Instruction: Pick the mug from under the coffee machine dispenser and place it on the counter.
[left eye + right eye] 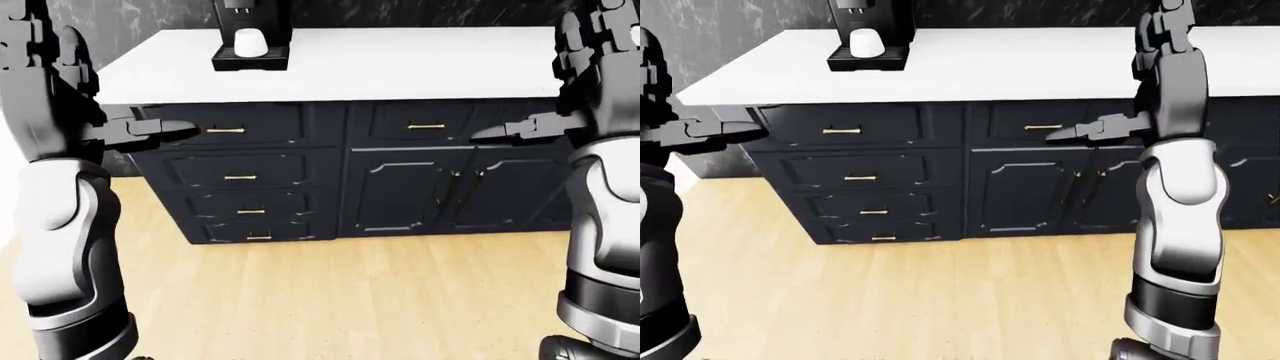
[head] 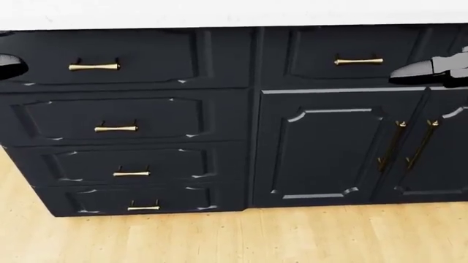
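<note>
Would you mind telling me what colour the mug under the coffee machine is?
The mug is white, standing on the black coffee machine; the left-eye view shows it best.

Simulated home kitchen, white counter [image 1: 400, 64] over dark cabinets [image 2: 219, 120] w/ brass handles [image 2: 116, 129], coffee machine [image 1: 250, 30] at 11 o'clock, wood-plank floor [image 1: 350, 292], dark marbled wall [image 1: 420, 11].
</note>
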Available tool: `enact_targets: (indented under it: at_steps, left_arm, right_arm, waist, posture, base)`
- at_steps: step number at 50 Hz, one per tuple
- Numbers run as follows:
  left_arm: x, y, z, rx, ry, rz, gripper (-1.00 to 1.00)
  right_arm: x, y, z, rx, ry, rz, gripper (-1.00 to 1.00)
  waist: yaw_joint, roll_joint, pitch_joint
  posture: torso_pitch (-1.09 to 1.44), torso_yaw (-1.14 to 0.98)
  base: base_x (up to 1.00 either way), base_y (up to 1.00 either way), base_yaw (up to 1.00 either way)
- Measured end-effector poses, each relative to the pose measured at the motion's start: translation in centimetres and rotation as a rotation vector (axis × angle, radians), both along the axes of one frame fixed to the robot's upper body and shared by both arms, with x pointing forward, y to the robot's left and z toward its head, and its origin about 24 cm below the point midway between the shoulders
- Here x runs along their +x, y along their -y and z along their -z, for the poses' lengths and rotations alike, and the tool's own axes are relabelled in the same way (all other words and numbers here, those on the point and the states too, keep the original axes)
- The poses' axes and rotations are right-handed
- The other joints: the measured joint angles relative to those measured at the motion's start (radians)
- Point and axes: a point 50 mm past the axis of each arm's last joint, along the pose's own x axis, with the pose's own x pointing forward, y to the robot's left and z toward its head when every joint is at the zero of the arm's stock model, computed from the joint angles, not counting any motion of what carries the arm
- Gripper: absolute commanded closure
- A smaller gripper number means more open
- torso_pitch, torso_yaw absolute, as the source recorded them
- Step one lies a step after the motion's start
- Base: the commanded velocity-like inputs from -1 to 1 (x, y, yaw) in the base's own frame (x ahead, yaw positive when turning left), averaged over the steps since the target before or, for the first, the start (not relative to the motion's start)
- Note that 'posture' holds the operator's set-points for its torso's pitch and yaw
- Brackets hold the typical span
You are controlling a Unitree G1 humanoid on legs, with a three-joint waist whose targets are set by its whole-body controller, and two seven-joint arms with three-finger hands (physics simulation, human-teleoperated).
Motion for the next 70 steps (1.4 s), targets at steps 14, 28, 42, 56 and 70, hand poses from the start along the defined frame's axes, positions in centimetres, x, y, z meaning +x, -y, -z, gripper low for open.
enact_targets:
  at_steps: [14,28,42,56,70]
  left_arm:
    - [-0.4,0.3,-0.7,0.014,0.025,0.019,-1.00]
    - [-0.7,-0.5,-1.4,0.004,0.047,-0.025,-1.00]
    - [-0.7,0.0,-1.6,0.005,0.051,0.003,-1.00]
    - [-0.8,-0.5,-1.5,-0.004,0.044,-0.019,-1.00]
    - [-0.9,-0.5,-1.4,0.004,0.041,-0.014,-1.00]
  right_arm:
    - [-0.6,0.3,-0.4,-0.005,0.013,0.004,-1.00]
    - [-0.6,-0.5,-1.0,-0.027,0.031,-0.031,-1.00]
    - [-0.7,0.0,-1.1,-0.013,0.023,-0.010,-1.00]
    - [-0.9,-0.3,-1.7,-0.017,0.040,-0.032,-1.00]
    - [-0.7,-0.4,-1.2,-0.004,0.020,-0.035,-1.00]
  waist:
    - [-0.011,0.042,0.014]
    - [0.022,-0.036,-0.002]
    - [-0.015,0.049,0.000]
    - [0.005,-0.044,-0.003]
    - [-0.010,0.074,-0.009]
  posture:
    - [0.00,0.00]
    - [0.00,0.00]
    - [0.00,0.00]
    - [0.00,0.00]
    - [0.00,0.00]
  base:
    - [0.21,0.00,0.00]
    - [0.28,0.00,0.00]
    - [0.21,0.09,0.00]
    - [0.14,0.22,0.00]
    - [0.13,0.23,0.00]
